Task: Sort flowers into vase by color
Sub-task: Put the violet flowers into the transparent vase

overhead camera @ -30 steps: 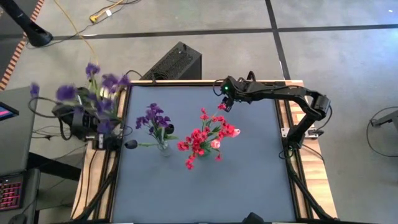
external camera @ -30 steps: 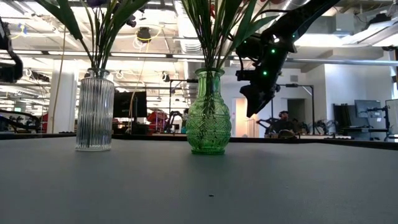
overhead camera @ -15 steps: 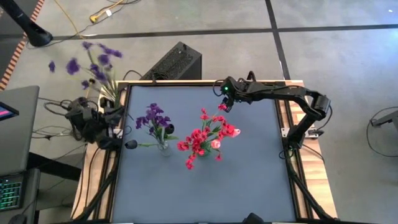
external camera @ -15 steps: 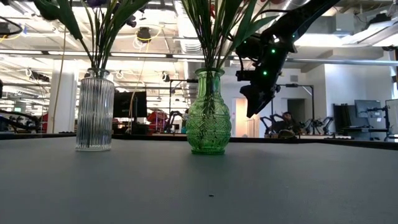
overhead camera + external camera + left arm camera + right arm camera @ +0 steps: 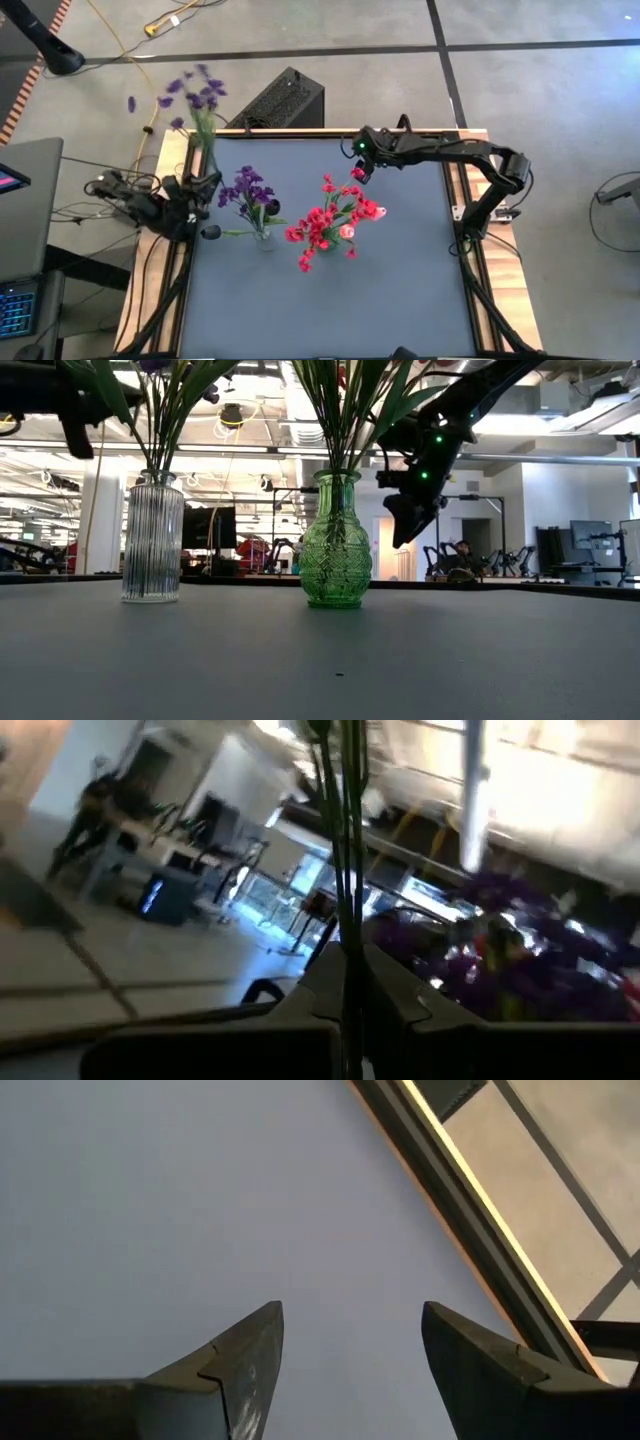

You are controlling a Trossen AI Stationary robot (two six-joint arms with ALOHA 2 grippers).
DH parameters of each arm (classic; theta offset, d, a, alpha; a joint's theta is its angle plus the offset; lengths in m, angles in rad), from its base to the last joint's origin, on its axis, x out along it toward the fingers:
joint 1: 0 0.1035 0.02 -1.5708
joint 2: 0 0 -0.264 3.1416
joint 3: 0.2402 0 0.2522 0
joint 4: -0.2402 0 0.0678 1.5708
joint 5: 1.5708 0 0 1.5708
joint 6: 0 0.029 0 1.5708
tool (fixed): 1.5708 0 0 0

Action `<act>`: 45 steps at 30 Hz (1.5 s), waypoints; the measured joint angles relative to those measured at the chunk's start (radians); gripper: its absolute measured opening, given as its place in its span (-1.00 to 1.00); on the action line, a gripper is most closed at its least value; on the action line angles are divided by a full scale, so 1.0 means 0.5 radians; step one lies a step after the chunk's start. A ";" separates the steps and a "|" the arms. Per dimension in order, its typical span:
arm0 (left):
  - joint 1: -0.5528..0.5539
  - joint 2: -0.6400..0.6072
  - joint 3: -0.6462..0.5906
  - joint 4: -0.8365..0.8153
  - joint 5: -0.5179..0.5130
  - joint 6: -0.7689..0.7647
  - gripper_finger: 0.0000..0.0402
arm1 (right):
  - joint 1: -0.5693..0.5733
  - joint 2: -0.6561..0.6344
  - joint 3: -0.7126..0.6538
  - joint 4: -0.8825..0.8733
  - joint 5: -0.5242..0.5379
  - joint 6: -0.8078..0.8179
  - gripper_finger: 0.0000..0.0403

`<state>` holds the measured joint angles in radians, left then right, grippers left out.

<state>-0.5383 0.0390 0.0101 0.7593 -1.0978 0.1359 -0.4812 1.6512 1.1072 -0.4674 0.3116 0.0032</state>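
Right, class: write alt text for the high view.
From above, the left claw grips a purple flower stem at the table's left edge. Purple and red bouquets stand mid-table; the right claw hovers open.

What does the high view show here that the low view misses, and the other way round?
Only the high view shows the blossoms: the purple blossom clusters, the red blossom clusters, and the purple-flowered green stem gripped by the left gripper at the table's left edge. Only the low view shows the patterned green glass vase. Both show the open, empty right gripper.
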 joint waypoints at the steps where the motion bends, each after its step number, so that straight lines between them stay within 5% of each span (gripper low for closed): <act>1: 0.046 0.003 -0.001 -0.070 -0.003 -0.130 -1.00 | 0.010 0.000 0.000 -0.001 0.001 -0.001 0.31; 7: 0.273 0.166 -0.001 -0.363 0.214 -0.667 -1.00 | 0.064 0.000 0.000 -0.005 0.000 -0.006 0.31; 15: 0.449 0.736 -0.002 -0.062 0.503 -0.962 -1.00 | 0.075 0.000 0.000 -0.002 0.001 -0.008 0.31; 24: 0.450 1.353 -0.004 0.679 0.673 -0.876 -1.00 | 0.074 0.000 0.000 -0.006 0.001 -0.006 0.31; 45: 0.450 1.719 -0.007 0.709 0.933 -0.822 -1.00 | 0.098 0.000 0.000 -0.006 0.001 -0.002 0.31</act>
<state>-0.3134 0.8984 0.0067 1.1136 -0.6311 -0.2749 -0.4324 1.6512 1.1072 -0.4706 0.3119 0.0021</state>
